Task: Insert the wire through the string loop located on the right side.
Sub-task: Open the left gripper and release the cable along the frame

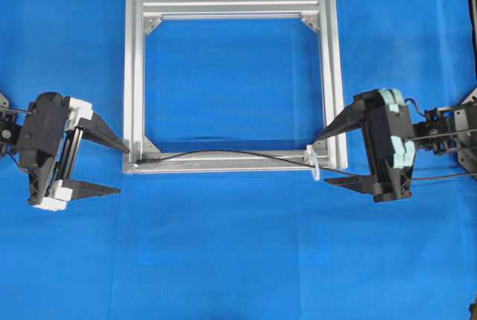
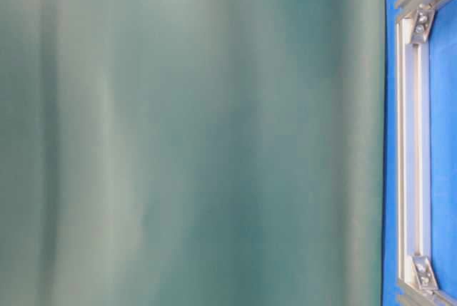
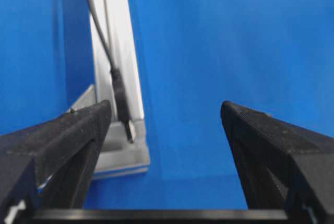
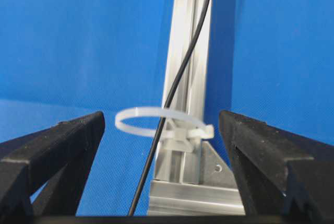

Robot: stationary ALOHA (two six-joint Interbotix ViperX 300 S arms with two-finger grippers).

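Along the near bar of the aluminium frame (image 1: 232,162) lies the wire (image 1: 223,153), its plug tip (image 3: 121,94) at the left corner, its other end passing through the string loop (image 4: 156,121) at the right corner. Left gripper (image 1: 106,165) stands wide, holding nothing, one finger beside the left corner. Right gripper (image 1: 334,157) is likewise wide and empty, flanking the loop. A blue cloth (image 1: 238,260) covers the table; a teal curtain (image 2: 186,135) blocks the table-level view.

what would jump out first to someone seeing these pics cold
A silver aluminium frame lies on the blue cloth, with an open left gripper and open right gripper flanking its near bar. The wire runs along that bar through the string loop near its right corner.
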